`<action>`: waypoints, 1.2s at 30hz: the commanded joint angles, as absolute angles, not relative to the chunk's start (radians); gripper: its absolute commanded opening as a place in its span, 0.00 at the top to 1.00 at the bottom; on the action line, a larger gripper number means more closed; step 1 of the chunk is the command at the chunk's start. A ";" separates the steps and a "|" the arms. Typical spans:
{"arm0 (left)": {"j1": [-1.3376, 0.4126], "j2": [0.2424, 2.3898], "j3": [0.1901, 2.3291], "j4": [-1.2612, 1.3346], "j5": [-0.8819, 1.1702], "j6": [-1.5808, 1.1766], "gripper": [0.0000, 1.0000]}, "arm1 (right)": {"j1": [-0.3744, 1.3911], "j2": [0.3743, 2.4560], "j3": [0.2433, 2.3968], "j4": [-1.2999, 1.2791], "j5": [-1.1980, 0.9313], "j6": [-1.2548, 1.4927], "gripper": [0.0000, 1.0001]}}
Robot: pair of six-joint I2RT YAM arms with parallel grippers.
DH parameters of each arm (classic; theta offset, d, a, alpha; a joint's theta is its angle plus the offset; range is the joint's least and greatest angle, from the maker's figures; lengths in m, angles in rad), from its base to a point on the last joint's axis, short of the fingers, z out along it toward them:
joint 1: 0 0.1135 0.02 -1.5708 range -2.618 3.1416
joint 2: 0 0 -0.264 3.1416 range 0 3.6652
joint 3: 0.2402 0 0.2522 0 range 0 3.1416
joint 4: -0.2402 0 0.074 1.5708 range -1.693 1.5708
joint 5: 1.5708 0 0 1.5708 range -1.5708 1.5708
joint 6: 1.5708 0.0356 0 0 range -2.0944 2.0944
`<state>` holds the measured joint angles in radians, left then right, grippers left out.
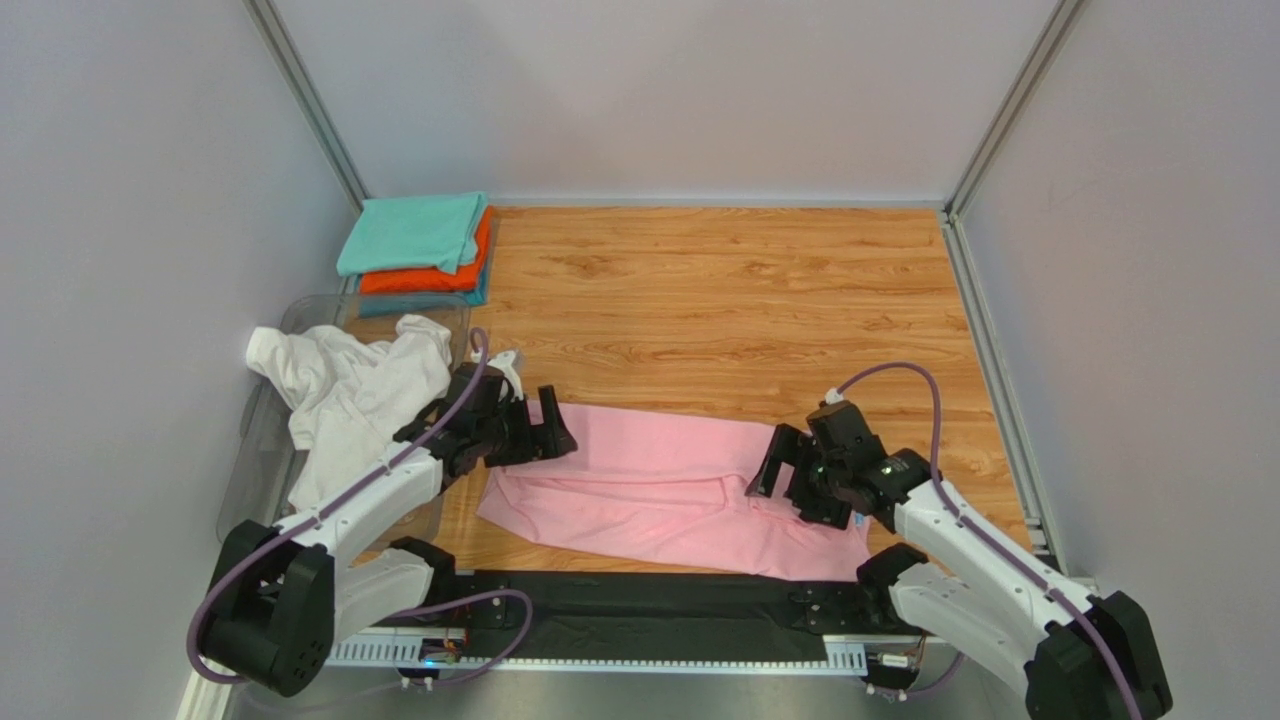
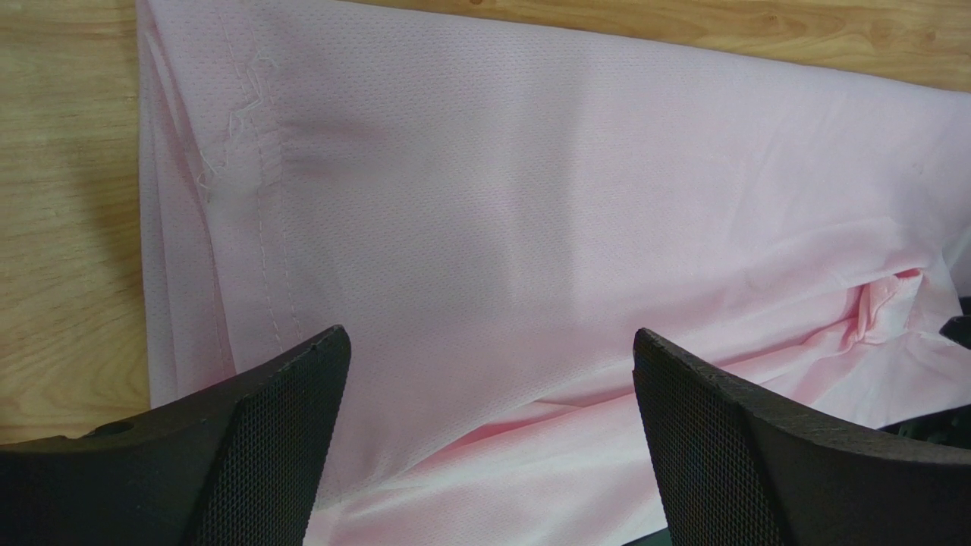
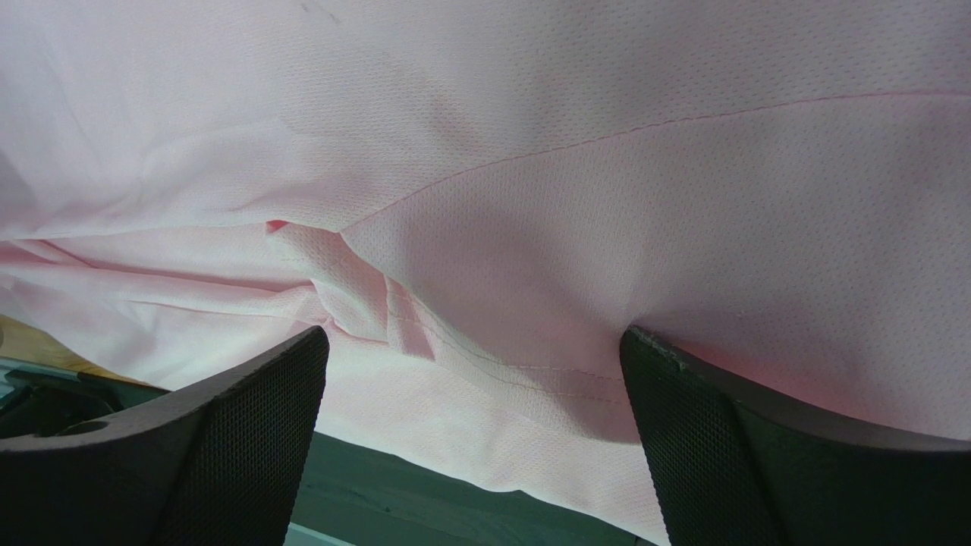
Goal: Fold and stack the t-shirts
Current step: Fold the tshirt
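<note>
Pink tee (image 1: pixel 646 488): wrinkled long strip. White tee (image 1: pixel 353 393) drapes clear bin (image 1: pixel 241 503) beside it. My L gripper (image 2: pixel 490 336), R gripper (image 3: pixel 474 332): wide.

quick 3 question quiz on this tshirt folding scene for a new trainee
1. True or false: the left gripper and the right gripper both stand open over the pink t-shirt.
2. Which colour tops the folded stack? A teal, B orange, C white.
3. Fill in: the crumpled white t-shirt lies beside the ___ arm.
Key: 1 true; 2 A; 3 left.
</note>
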<state>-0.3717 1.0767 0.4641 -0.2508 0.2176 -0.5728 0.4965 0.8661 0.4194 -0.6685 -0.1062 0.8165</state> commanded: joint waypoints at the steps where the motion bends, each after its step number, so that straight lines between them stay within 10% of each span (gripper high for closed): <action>1: -0.374 1.061 0.460 -0.241 0.204 -0.548 0.00 | 0.505 0.828 0.432 -0.690 -0.132 0.848 0.00; 15: -0.374 1.078 0.465 -0.244 0.199 -0.545 0.00 | 0.505 0.799 0.610 -0.925 0.049 0.815 0.00; 36: -0.376 1.243 0.436 -0.169 0.298 -0.617 0.00 | 0.318 1.044 0.453 -0.589 -0.093 0.775 0.00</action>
